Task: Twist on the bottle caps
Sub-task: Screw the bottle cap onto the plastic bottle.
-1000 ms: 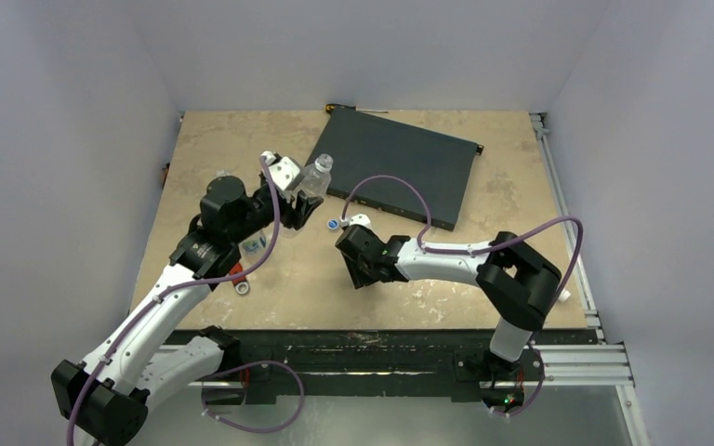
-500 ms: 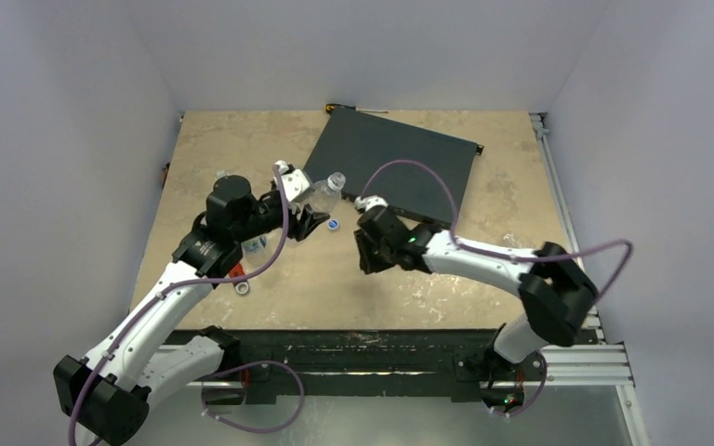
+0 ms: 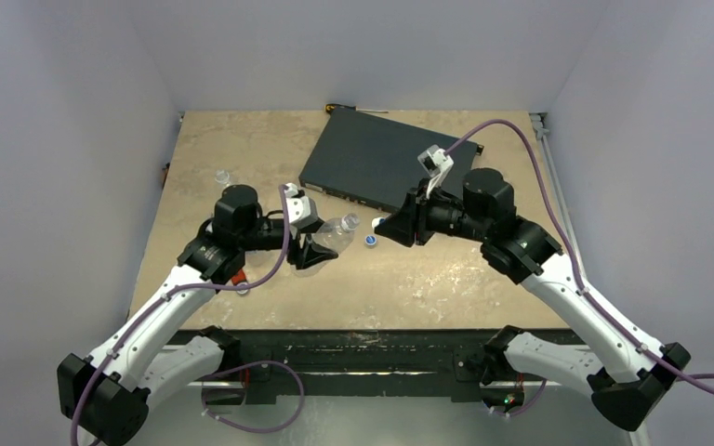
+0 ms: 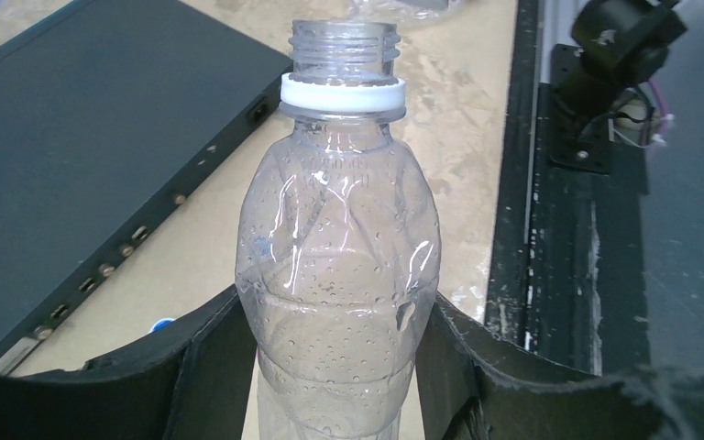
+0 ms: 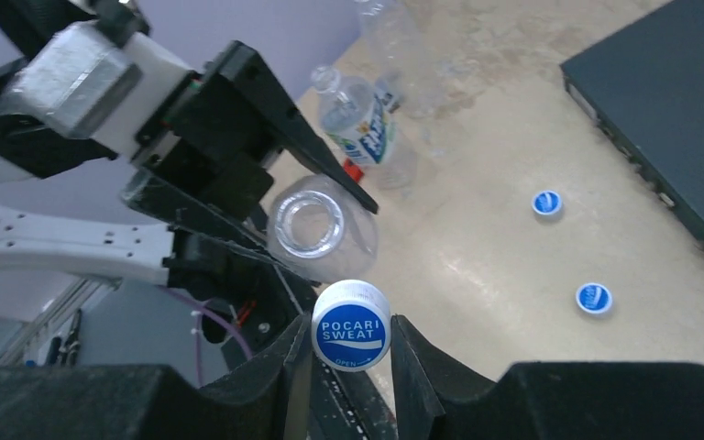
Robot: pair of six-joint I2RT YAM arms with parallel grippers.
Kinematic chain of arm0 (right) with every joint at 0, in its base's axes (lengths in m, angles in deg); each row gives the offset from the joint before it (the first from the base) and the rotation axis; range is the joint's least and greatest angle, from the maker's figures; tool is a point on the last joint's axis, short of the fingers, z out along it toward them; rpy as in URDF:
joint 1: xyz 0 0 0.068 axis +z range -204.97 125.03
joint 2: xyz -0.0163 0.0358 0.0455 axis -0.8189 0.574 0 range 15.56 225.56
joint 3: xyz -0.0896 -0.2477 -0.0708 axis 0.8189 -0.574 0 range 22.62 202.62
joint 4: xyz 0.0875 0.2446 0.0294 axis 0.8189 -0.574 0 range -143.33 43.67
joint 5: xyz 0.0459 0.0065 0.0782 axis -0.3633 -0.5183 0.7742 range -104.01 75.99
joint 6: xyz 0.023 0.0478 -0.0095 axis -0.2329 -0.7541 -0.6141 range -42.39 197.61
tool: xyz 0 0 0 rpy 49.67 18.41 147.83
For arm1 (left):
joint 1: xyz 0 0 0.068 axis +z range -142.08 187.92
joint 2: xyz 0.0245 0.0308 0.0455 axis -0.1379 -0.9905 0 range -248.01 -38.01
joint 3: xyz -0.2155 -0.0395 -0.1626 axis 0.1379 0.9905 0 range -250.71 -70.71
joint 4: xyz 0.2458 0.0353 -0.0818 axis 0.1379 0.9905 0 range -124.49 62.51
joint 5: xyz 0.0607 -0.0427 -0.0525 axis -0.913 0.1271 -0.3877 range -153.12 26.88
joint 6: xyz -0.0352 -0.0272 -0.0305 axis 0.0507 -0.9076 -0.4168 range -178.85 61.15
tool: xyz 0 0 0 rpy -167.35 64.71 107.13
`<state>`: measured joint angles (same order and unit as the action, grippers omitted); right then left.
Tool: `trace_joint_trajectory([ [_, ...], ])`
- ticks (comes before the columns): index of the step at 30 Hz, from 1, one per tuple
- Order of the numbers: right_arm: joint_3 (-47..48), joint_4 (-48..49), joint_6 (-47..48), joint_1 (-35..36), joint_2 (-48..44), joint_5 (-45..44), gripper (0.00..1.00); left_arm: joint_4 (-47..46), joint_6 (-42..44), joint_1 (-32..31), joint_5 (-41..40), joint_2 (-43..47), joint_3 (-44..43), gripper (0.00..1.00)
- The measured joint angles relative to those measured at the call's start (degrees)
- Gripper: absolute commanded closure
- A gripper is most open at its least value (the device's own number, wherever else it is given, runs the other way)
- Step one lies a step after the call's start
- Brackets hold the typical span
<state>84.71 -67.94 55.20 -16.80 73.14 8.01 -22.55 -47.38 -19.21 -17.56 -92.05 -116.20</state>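
The left tool (image 4: 330, 367) holds a clear bottle (image 4: 339, 266) by its round belly. One black finger presses on each side, so the tool is closed tight on it. The bottle has only tiny drops on its inside wall. It has a white ring round the neck, and its mouth is open. From the top view the bottle (image 3: 335, 234) is lifted off the tabletop (image 3: 242, 139) and tipped over, with its mouth pointing at the right arm.

The right tool (image 5: 348, 344) is pinched on a blue cap (image 5: 351, 324). The cap sits between the two finger tips, and its blue and white face says POCARI SWEAT. The open mouth of the held bottle (image 5: 316, 225) faces this cap and is very near it. From the top view there is a small gap between the bottle neck and the right tool (image 3: 386, 228).

Two loose caps (image 5: 546, 203) lie flat on the tabletop, near the edge of the flat black box (image 5: 669, 119). Behind the left tool, a labelled bottle (image 5: 367, 124) with an open mouth is on the tabletop. Another clear bottle (image 5: 403, 46) is just past it, and I cannot tell if anything is inside either one.
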Motion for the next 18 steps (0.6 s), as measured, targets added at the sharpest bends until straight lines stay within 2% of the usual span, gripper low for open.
trace_joint_trajectory([
  [9, 3.06, 0.15, -0.09, -0.22, 1.25, 12.13, 0.89, -0.37, -1.99, -0.46, 7.30, 1.29, 0.42, 0.63],
  [18, 4.42, 0.17, -0.13, -0.33, 5.01, 15.10, 0.89, -0.22, -2.49, -1.27, 9.16, 0.70, 0.42, 0.65],
])
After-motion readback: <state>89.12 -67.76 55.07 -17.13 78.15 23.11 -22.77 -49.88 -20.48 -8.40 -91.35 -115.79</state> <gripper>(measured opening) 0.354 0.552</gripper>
